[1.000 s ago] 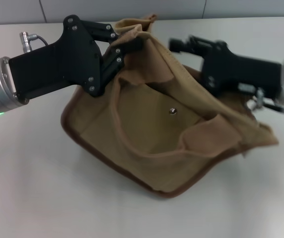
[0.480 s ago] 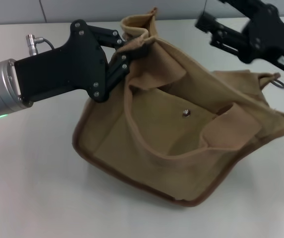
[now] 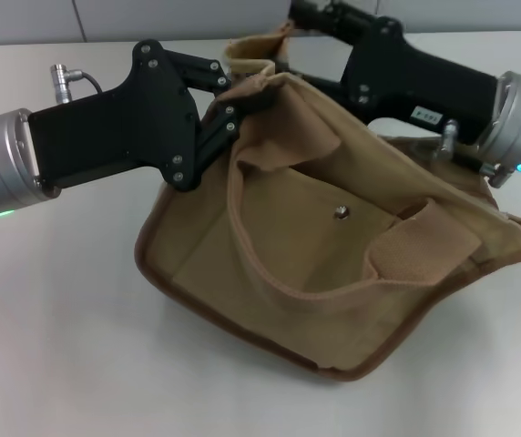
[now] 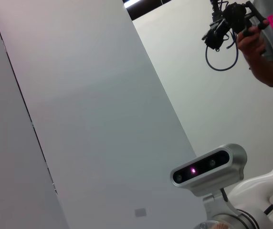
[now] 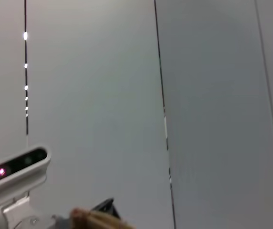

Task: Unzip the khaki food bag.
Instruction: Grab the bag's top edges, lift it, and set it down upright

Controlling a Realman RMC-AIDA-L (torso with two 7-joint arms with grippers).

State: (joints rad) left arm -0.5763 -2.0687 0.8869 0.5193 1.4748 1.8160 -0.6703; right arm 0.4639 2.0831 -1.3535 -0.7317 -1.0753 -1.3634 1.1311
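The khaki food bag (image 3: 288, 264) lies slumped on the white table (image 3: 60, 346), its front pocket and metal snap (image 3: 341, 211) facing up. One wide handle (image 3: 251, 259) loops across the pocket. My left gripper (image 3: 247, 91) comes in from the left and is shut on the bag's upper left rim. My right gripper (image 3: 304, 16) reaches in from the right, behind and above the bag's top, near a raised fold of fabric (image 3: 256, 47). The zipper is hidden in the folds. A tan scrap (image 5: 96, 219) shows in the right wrist view.
The wrist views show grey wall panels and the other arm's wrist camera (image 4: 208, 169). A person's hand holding a black device (image 4: 232, 21) is at the far side. A wall (image 3: 197, 18) runs behind the table.
The bag has shifted right and spread wider. My right gripper left the bag's right side, swung up, then came back down behind the bag's top. The left gripper keeps its hold.
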